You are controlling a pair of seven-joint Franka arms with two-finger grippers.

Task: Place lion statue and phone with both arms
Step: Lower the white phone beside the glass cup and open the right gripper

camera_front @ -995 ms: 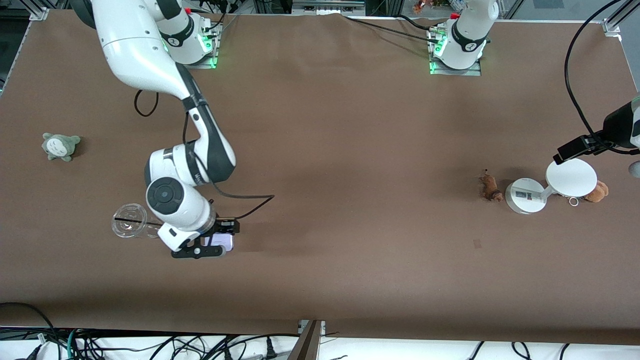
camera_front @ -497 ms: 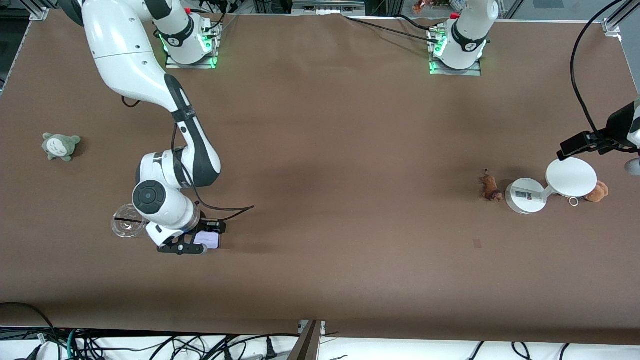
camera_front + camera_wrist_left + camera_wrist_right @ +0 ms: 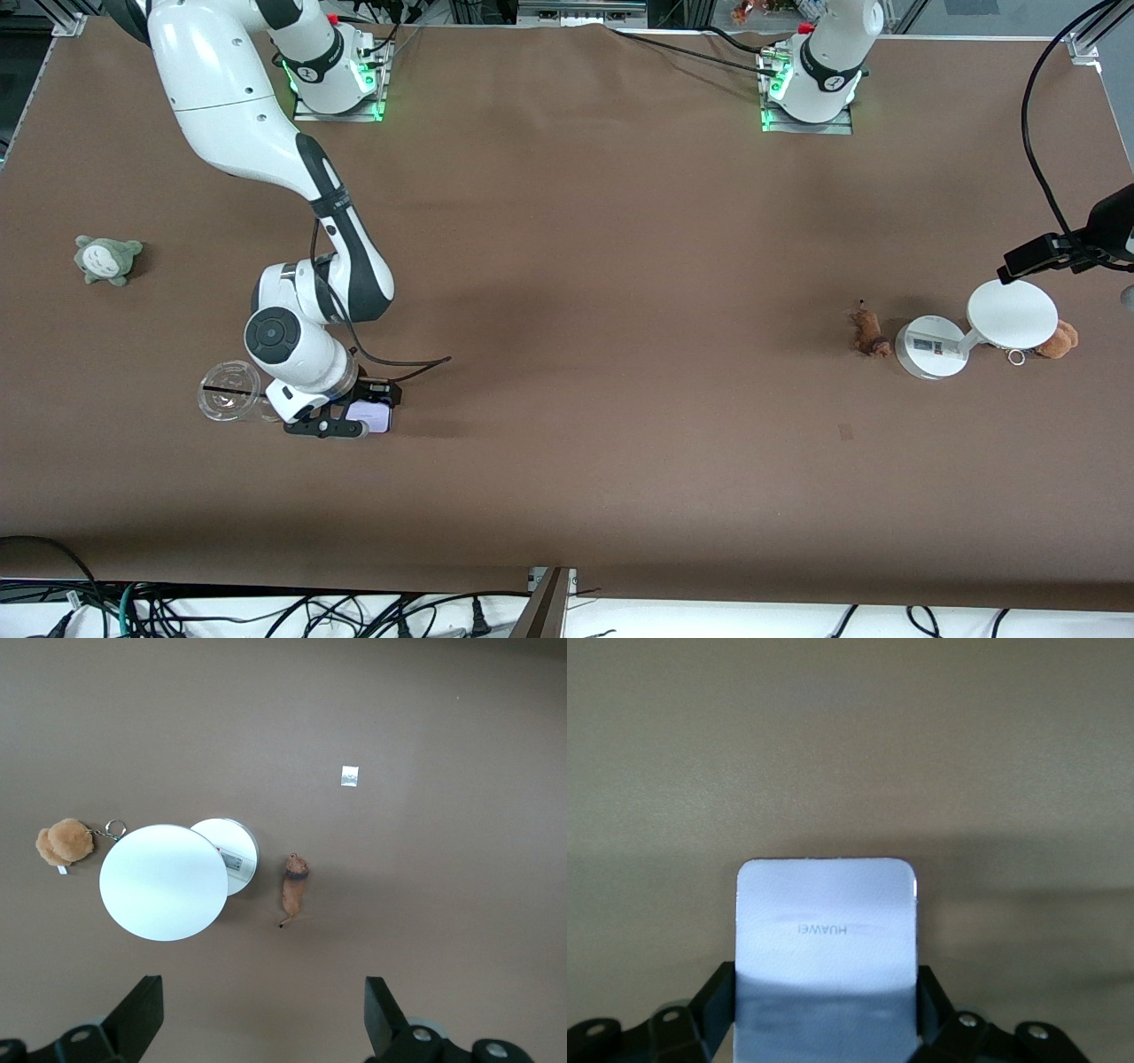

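Phone (image 3: 369, 415) is clamped by its edges between the fingers (image 3: 713, 1005) of the right gripper (image 3: 341, 424), low over the worktop (image 3: 620, 478) toward the right arm's end, just beside a clear plastic cup (image 3: 229, 390) lying on the worktop; whether the phone touches the surface cannot be told. In the right wrist view the phone (image 3: 826, 943) is seen flat, pale lavender, with faint lettering across it. Lion statue (image 3: 869, 332) is lying on the worktop toward the left arm's end, farther from the front camera than the phone, just beside the round base of a white disc stand (image 3: 928, 347). An orange-brown plush (image 3: 1059, 339) with a metal ring is lying beside the disc, closer to the worktop's end. Left gripper (image 3: 266, 1019) is held high over this group with fingers (image 3: 137, 1014) spread wide, nothing between them; the lion statue (image 3: 293, 889) is seen below it. A grey-green plush (image 3: 106, 258) is lying farther from the front camera, at the right arm's end.
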